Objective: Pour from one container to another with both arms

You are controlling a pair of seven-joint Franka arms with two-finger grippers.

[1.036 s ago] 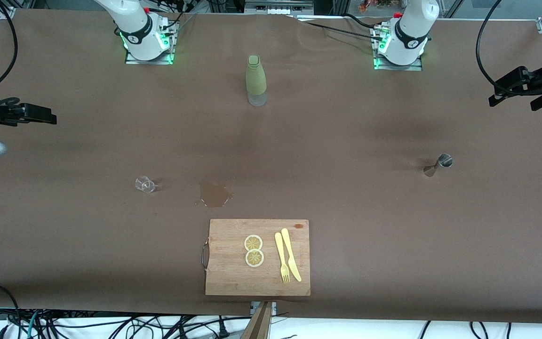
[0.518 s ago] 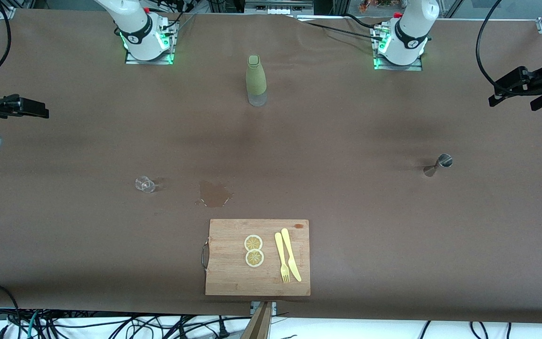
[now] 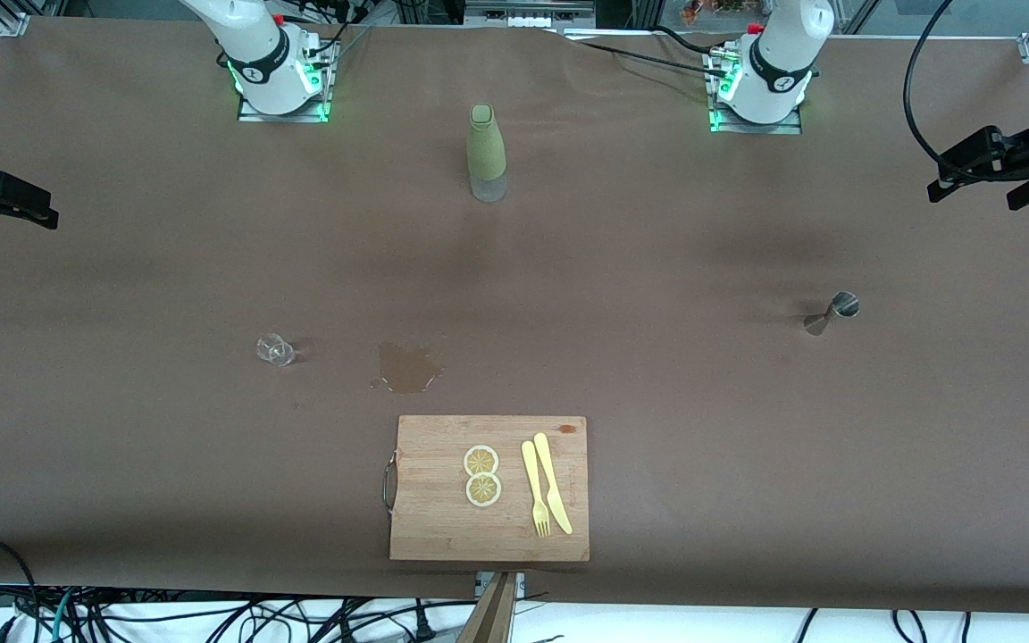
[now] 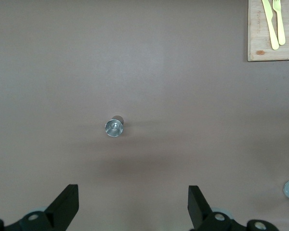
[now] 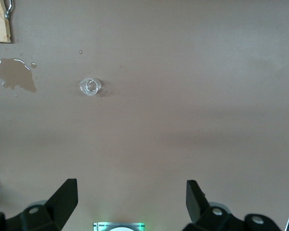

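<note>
The right gripper was cut off by the front view's edge at the right arm's end of the desk, so only its black tip showed. The left gripper sat at the other edge, its wrist partly out of frame. Both arms ran out of the top of the front view above their bases. In the left wrist view only a corner of the cutting board showed, with parts of the yellow fork and knife. In the right wrist view the board's handle was clipped. The shot glass was too small to tell its contents.
</note>
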